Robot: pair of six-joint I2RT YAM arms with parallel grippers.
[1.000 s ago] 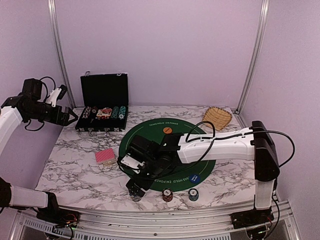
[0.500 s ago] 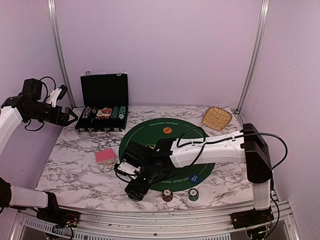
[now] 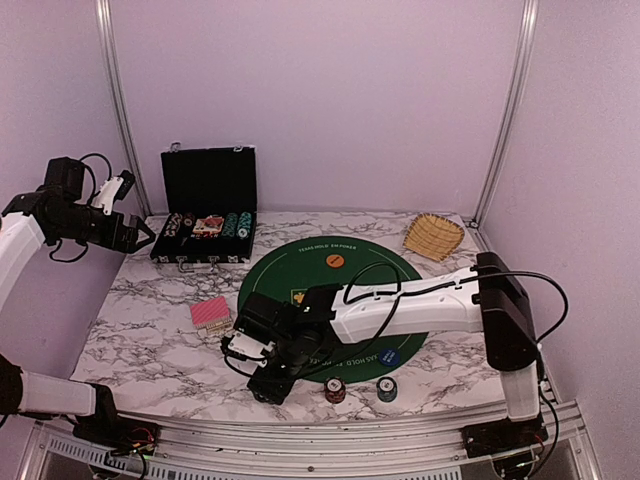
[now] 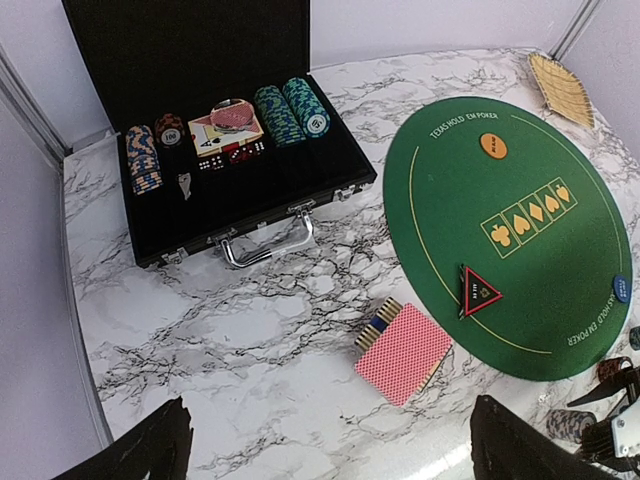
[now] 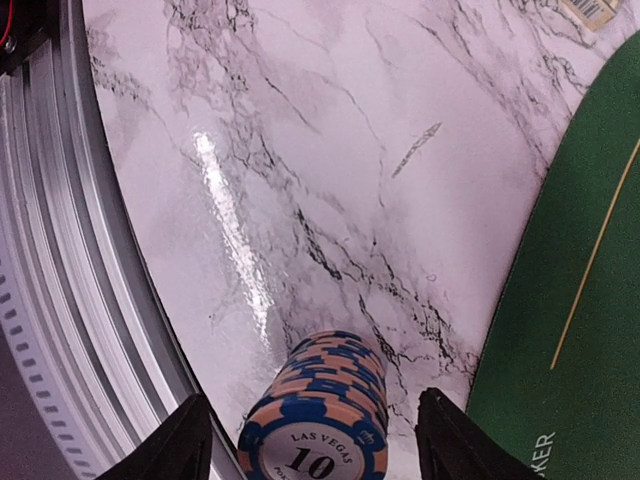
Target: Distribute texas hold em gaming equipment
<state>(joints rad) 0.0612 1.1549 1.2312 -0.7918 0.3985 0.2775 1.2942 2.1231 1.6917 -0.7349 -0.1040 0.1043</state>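
A stack of blue-and-peach chips [image 5: 320, 420], the top one marked 10, is standing on the marble table [image 5: 300, 150] near its front edge, just off the rim of the green mat [image 5: 585, 300]. The right gripper [image 3: 264, 384] is hanging low over this stack, with one finger [image 5: 180, 445] on each side. Its jaws are standing fairly wide and a small gap is showing on both sides, so they are gripping nothing.

Further right along the front edge, a red chip stack [image 3: 335, 390] and a teal chip stack [image 3: 386, 388] are standing at the near rim of the mat. On the mat a blue button [image 3: 390, 356], an orange button [image 4: 493, 146] and a red-black triangle marker [image 4: 478, 290] are lying well apart. The red-backed cards [image 4: 403, 352] are lying on the marble just beside the mat.

Behind them the black case [image 4: 200, 100] is standing open, with more chips inside. A wicker basket [image 3: 433, 235] is sitting in the far right corner. The left gripper [image 3: 140, 236] is hovering high at the left side of the table, its jaws spread wide and empty.
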